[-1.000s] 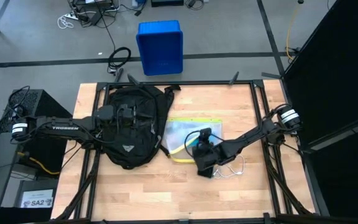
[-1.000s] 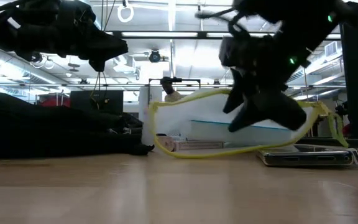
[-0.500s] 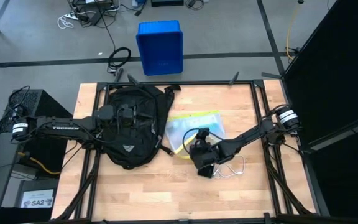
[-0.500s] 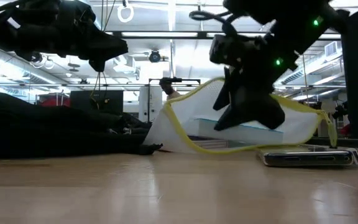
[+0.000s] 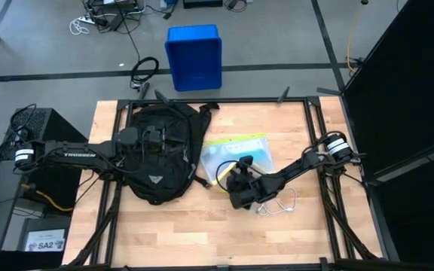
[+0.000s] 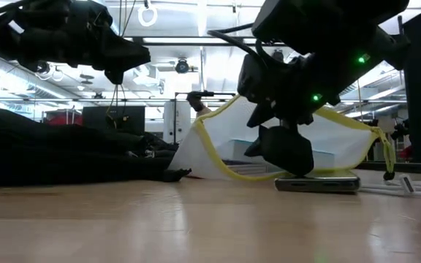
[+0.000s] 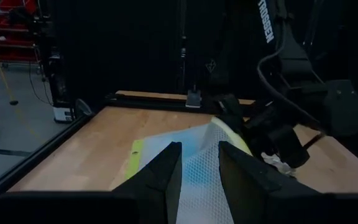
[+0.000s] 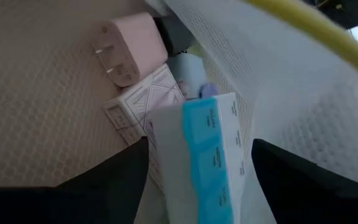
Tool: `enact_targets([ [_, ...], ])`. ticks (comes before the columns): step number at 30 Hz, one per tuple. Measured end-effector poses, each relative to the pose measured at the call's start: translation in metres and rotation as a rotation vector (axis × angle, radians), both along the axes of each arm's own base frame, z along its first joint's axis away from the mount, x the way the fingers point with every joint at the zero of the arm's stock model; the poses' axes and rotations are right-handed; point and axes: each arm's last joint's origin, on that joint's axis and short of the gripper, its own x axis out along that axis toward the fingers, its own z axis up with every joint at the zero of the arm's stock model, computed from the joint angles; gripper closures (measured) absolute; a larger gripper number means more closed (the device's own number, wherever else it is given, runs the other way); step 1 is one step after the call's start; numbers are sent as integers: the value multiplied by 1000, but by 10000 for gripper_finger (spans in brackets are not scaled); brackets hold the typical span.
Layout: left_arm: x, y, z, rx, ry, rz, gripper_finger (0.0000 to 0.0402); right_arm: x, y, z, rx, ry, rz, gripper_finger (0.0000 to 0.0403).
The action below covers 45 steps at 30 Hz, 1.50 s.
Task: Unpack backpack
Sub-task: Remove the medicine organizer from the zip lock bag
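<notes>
Operator, your backpack lies flat on the left half of the table, its small white logo toward the near edge. Your left gripper hangs over the backpack's right side; in its wrist view the two fingers stand apart with a narrow gap and nothing between them. Your right gripper is well clear of the backpack, to its right, with its fingers spread around the mouth of a yellow-edged mesh pouch that lies just beside the bag. Its wrist view looks into the pouch: a blue-lidded pill organizer, a patterned card box and a pink charger plug. A flat dark device lies on the table under the right gripper in the low view; what it is cannot be made out. The backpack's opening is hidden under the left arm.
</notes>
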Motion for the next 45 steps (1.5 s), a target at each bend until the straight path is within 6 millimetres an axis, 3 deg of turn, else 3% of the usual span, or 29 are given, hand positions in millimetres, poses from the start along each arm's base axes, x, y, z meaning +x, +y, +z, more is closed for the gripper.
enact_targets([
  [11, 0, 0, 0, 0, 0, 0, 312, 3, -18, -3, 125, 38, -29, 128],
  [19, 0, 0, 0, 0, 0, 0, 312, 7, -45, -4, 175, 22, -116, 140],
  [24, 0, 0, 0, 0, 0, 0, 312, 9, -63, -6, 249, 4, -168, 194],
  [29, 0, 0, 0, 0, 0, 0, 312, 10, -72, -6, 234, 10, -190, 294],
  [34, 0, 0, 0, 0, 0, 0, 312, 9, -67, -5, 168, 3, -191, 392],
  [45, 0, 0, 0, 0, 0, 0, 312, 22, -35, 18, 175, 27, -120, 402],
])
